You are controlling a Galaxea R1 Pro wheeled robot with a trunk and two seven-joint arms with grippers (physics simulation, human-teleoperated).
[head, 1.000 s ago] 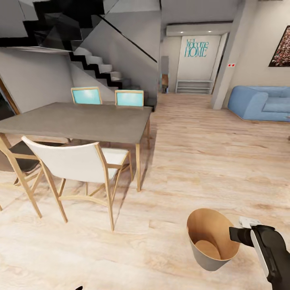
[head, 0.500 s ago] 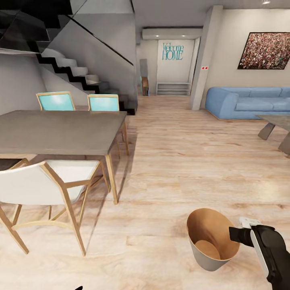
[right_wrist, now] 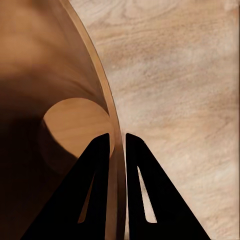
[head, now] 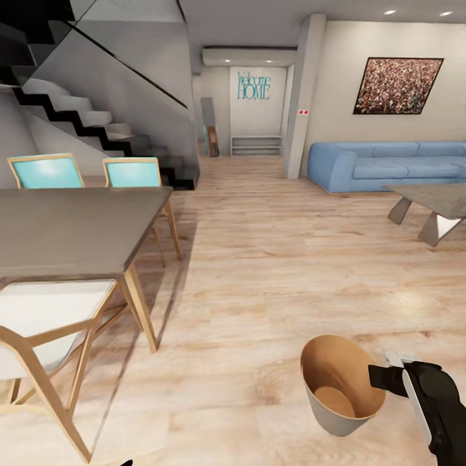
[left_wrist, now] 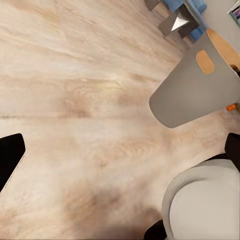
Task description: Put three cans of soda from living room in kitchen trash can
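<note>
Step in hand: carrying the tash can (head: 340,387) across the wood floor (head: 285,259) toward the living room, where the blue sofa (head: 382,165) and a low table (head: 430,204) stand well ahead of the fingers.
Doing it well: keep the wrist level so the tilted bin does not swing or slip off its rim; steer wide of the dining worktop (head: 71,226) and the chair (head: 45,323) off to the left.
Right gripper (right_wrist: 117,142): narrow, the two fingers pinching the bin's rim wall, one inside, one outside.
Left gripper: cannot tell its state.
Bin's look: round, tapered, pale grey outside, brown inside, empty, hanging above the floor.
Soda cans: none visible.
</note>
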